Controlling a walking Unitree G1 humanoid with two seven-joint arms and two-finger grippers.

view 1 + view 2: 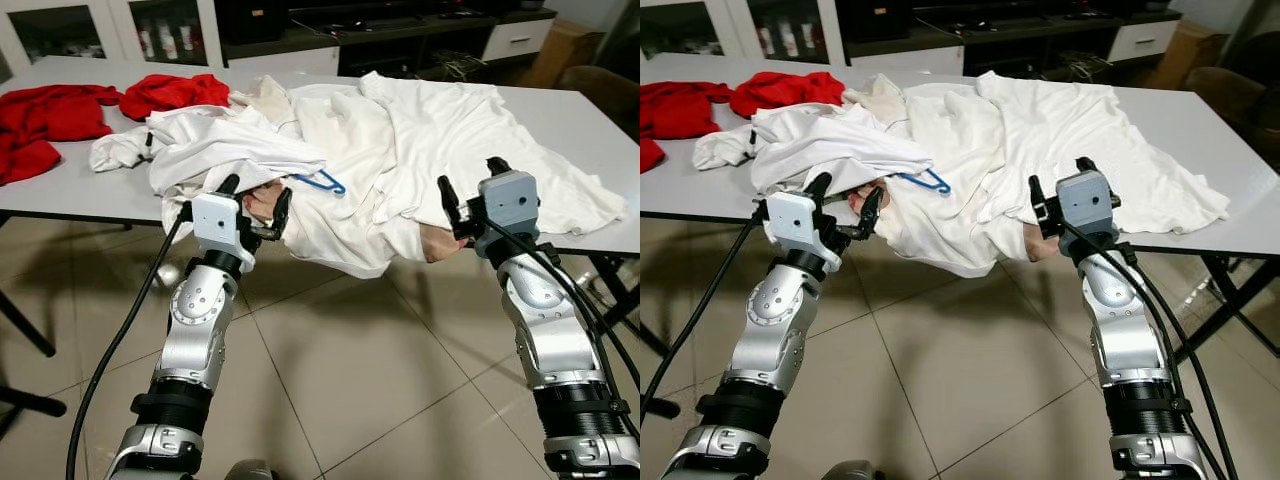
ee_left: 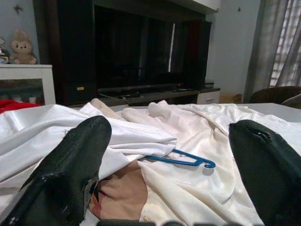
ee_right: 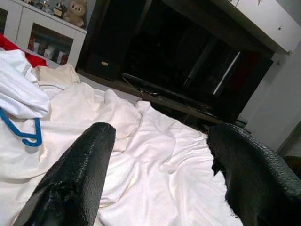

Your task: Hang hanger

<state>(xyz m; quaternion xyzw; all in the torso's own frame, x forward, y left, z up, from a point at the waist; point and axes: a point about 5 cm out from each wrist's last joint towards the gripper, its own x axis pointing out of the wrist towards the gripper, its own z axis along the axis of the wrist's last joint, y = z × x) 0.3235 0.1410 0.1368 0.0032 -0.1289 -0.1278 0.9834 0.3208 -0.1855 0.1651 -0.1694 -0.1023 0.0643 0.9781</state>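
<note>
White table (image 1: 80,195) bears white garments (image 1: 420,130) and a blue hanger (image 1: 322,182). My left gripper (image 1: 256,203) and right gripper (image 1: 470,190) hover at its edge, fingers spread; no legible writing.

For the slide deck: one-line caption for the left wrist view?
Open left gripper faces a blue hanger half buried in white garments on the table.

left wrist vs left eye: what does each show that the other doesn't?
Left wrist view only: a plush toy on a white cabinet, and a dark TV.
Left eye view only: the tiled floor, both silver arms, and the open right claw.
Both: the blue hanger poking out of the white garments on the table, and the open left claw at the table's edge.
</note>
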